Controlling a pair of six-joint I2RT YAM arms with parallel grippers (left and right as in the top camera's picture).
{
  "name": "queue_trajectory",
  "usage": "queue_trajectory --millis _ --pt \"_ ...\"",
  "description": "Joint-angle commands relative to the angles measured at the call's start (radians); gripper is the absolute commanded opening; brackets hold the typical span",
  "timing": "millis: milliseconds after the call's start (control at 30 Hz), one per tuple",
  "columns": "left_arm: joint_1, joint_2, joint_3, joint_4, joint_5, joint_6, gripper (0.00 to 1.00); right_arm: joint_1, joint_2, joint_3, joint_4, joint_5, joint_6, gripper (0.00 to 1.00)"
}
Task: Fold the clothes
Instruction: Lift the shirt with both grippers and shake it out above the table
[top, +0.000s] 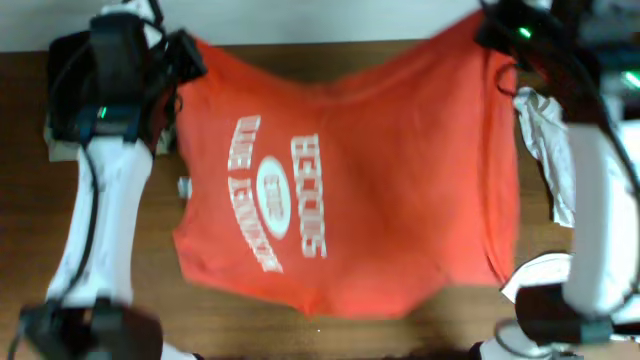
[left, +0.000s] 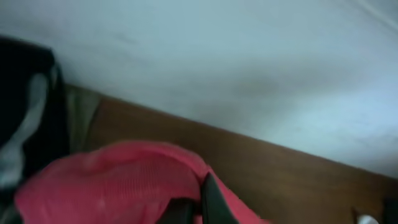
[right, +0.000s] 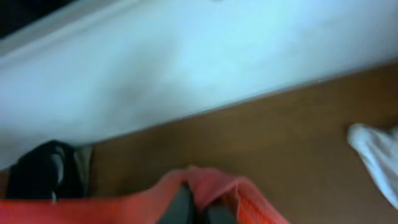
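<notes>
The left gripper (top: 188, 60) and right gripper (top: 497, 38) each seem clamped shut on a corner of the T-shirt (top: 340, 180), which is stretched between them. A white cloth (top: 545, 140) lies just beside the right one.

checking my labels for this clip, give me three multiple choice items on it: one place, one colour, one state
1. The white garment lies: A on the left B in the middle C on the right
2. The print on the T-shirt is: A black B white C yellow
3. The left claw and right claw are: A both open B one open C both shut on the T-shirt

1 C, the overhead view shows it on the right.
2 B, white letters on orange-red.
3 C, each wrist view shows red fabric pinched.
</notes>
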Motion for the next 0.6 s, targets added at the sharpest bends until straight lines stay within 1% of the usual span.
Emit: queue_trajectory --millis 0,33,67,100,200,233,267,333,400,467,533,567 --pt "0.005 0.079 0.373 -0.069 0.001 0.129 0.01 -0.063 -0.022 0.064 0.068 -0.14 -0.066 0.04" --pt "0.005 0.091 0.506 -0.143 -0.027 0.164 0.01 -0.126 -0.024 0.163 0.031 -0.159 -0.058 0.04" --pt "0.005 0.091 0.63 -0.211 -0.059 0.179 0.01 -0.165 -0.024 0.221 -0.001 -0.19 -0.058 0.04" --pt "0.005 0.09 0.736 -0.284 -0.059 0.179 0.01 -0.234 -0.024 0.298 -0.047 -0.245 -0.058 0.04" --pt "0.005 0.09 0.805 -0.395 -0.059 0.182 0.01 -0.329 -0.024 0.343 -0.141 -0.296 -0.06 0.04" --pt "0.005 0.091 0.804 -0.442 -0.06 0.182 0.01 -0.35 -0.019 0.341 -0.204 -0.295 -0.069 0.04" --pt "0.006 0.098 0.798 -0.496 -0.06 0.183 0.01 -0.36 -0.012 0.332 -0.26 -0.294 -0.091 0.04" --pt "0.006 0.141 0.768 -0.608 -0.059 0.22 0.01 -0.364 0.021 0.283 -0.377 -0.253 -0.109 0.04" --pt "0.006 0.202 0.729 -0.674 -0.059 0.221 0.01 -0.357 0.061 0.217 -0.437 -0.251 -0.113 0.04" --pt "0.006 0.289 0.69 -0.749 -0.059 0.22 0.01 -0.356 0.089 0.114 -0.477 -0.25 -0.121 0.04" --pt "0.006 0.398 0.676 -0.863 -0.059 0.22 0.01 -0.359 0.093 -0.025 -0.478 -0.238 -0.122 0.04" --pt "0.006 0.424 0.676 -0.898 -0.059 0.22 0.0 -0.362 0.093 -0.051 -0.48 -0.227 -0.119 0.04"
